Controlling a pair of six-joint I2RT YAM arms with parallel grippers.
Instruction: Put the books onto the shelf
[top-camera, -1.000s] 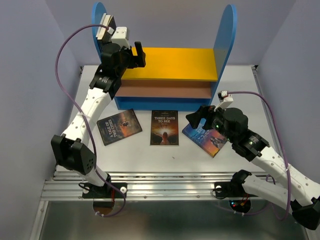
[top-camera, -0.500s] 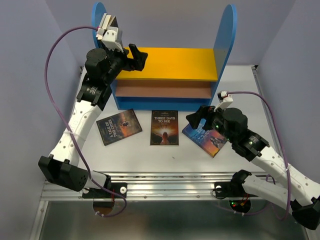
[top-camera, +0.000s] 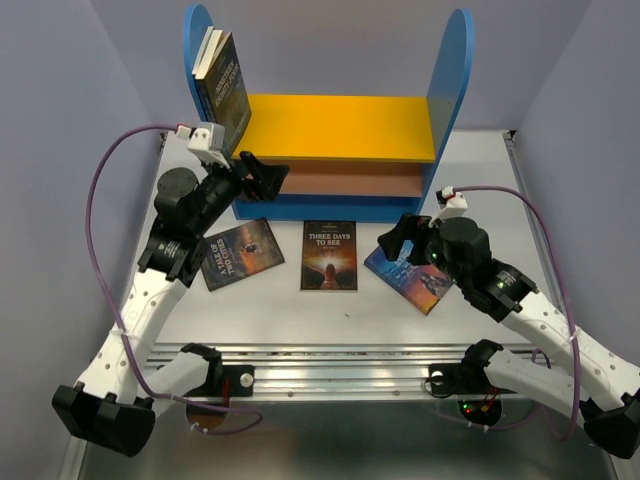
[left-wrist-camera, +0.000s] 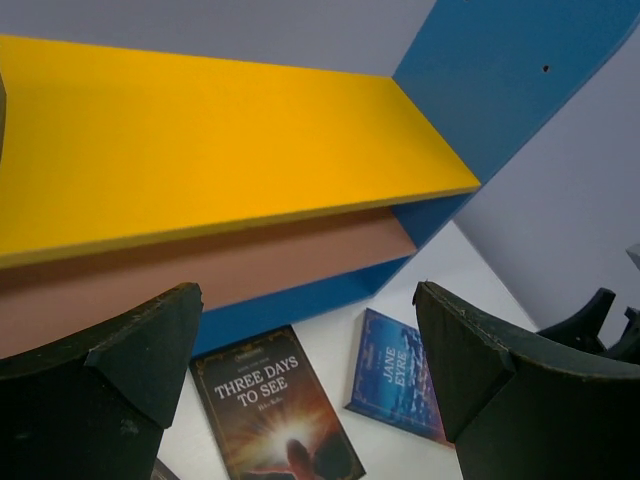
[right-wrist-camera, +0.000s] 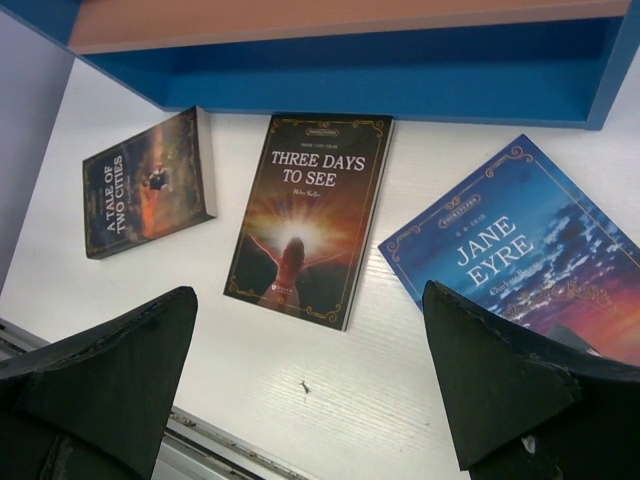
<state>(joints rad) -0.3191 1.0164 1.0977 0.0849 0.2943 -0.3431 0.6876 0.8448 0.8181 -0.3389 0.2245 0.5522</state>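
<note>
A white tabletop (top-camera: 290, 320) is recorded, enclosed by pale lilac panels (top-camera: 60, 150) at 9, 12 and 3 o'clock. A ribbed aluminium rail (top-camera: 340, 365) is fitted along its 6 o'clock edge, with a dull grey metal plate (top-camera: 340, 445) seen beyond it. A small dark speck (top-camera: 348, 316) is noted on the tabletop, toward 6 o'clock of centre.

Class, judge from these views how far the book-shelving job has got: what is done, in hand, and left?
Done: two books stand on the shelf's yellow board, leaning against its left panel. In hand: nothing; both arms' jaws are open and empty. Left: A Tale of Two Cities, Three Days to See and Jane Eyre lie flat on the table.
</note>
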